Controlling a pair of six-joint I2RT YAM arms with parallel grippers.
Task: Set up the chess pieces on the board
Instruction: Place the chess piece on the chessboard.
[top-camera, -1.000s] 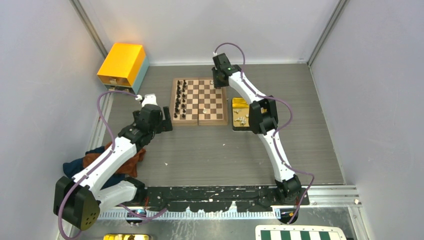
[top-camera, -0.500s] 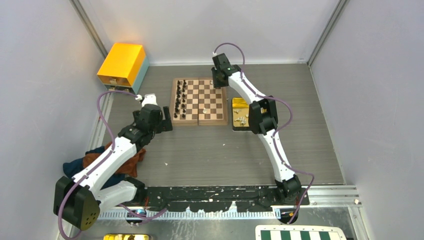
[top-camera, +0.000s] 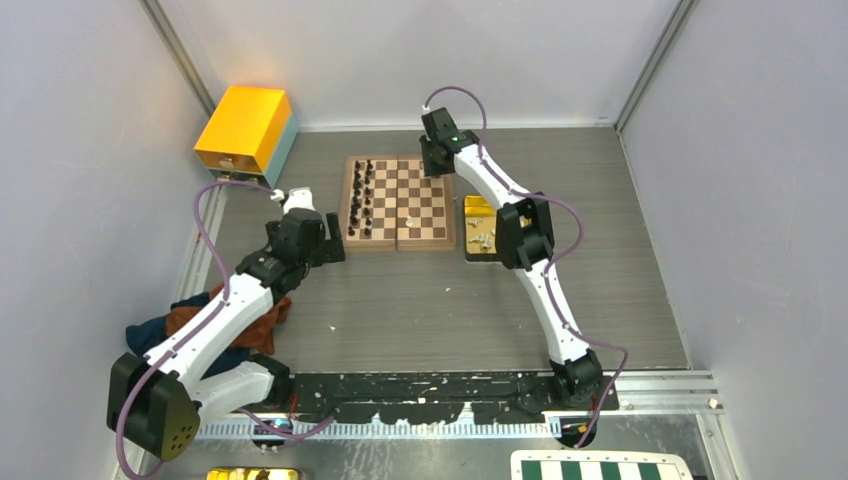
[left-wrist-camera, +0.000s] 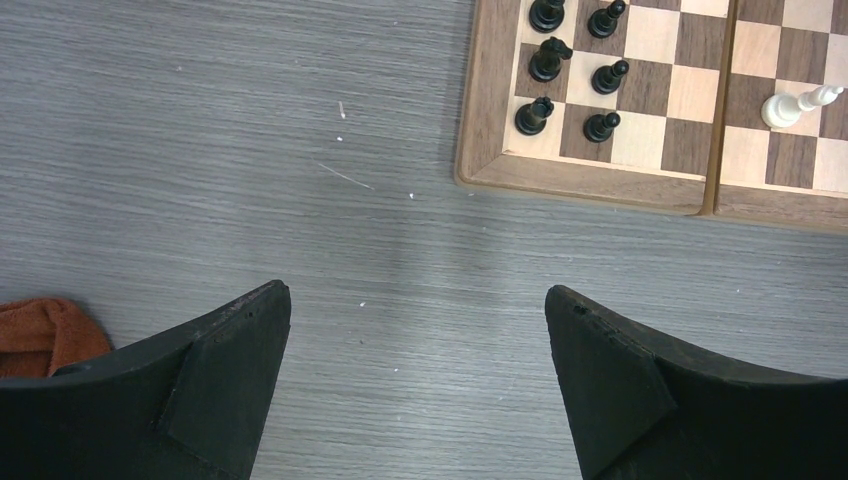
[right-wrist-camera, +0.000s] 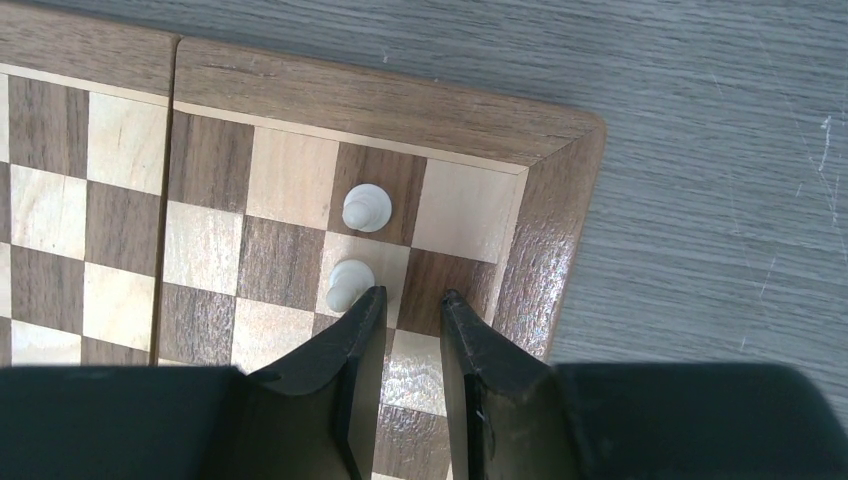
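Note:
The wooden board (top-camera: 400, 243) lies at the table's far middle. Black chess pieces (top-camera: 362, 195) stand in two columns on its left side, and several show in the left wrist view (left-wrist-camera: 575, 75). One white piece (top-camera: 408, 214) stands near the centre seam (left-wrist-camera: 798, 103). My right gripper (right-wrist-camera: 412, 295) hangs over the board's far right corner, open a narrow gap with nothing between its fingers. Two white pawns stand there (right-wrist-camera: 367, 208); the nearer one (right-wrist-camera: 350, 282) sits just outside the left finger. My left gripper (left-wrist-camera: 417, 300) is wide open over bare table near the board's left corner.
A gold tray (top-camera: 481, 232) with loose white pieces sits right of the board, partly under the right arm. A yellow box (top-camera: 245, 128) stands at the back left. Orange and blue cloth (top-camera: 200, 320) lies under the left arm. Grey walls enclose the table.
The right gripper has edged slightly left over the board's far right corner. The left arm has not moved.

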